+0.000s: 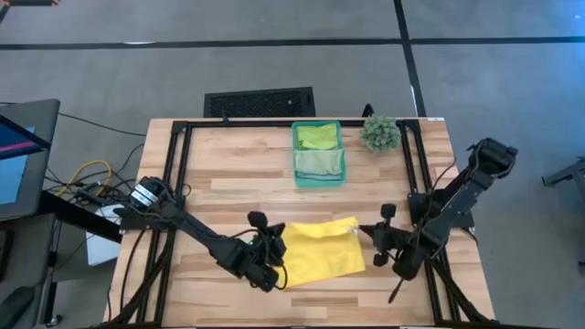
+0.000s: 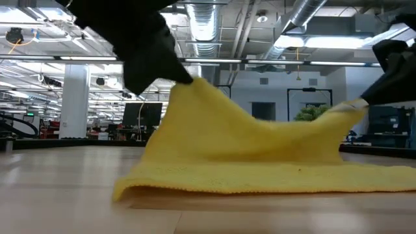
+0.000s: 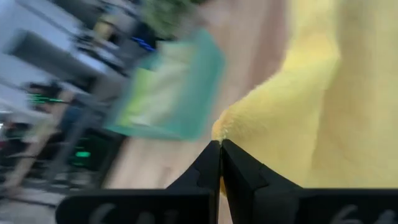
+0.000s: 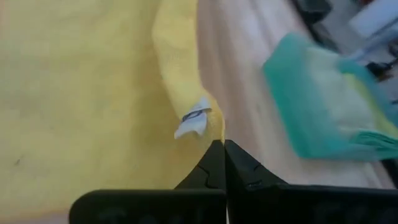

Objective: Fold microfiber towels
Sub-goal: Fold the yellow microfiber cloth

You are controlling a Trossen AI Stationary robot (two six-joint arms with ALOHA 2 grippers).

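left hand [image 1: 274, 245]: clamped on soft yellow square microfiber towel [image 1: 320, 251] corner | right hand [image 1: 363, 230]: clamped on opposite corner | wooden table [image 1: 238, 164]

No legible text, brand, number or sign is shown in any view. A small white tag [image 4: 194, 122] is sewn to the corner of the yellow towel [image 4: 81, 93], at about 10 o'clock from the right arm's fingers in the right wrist view; dark marks are printed on it, but they cannot be read. Glowing green signs are seen in the room behind the table in the low view; their wording cannot be made out.
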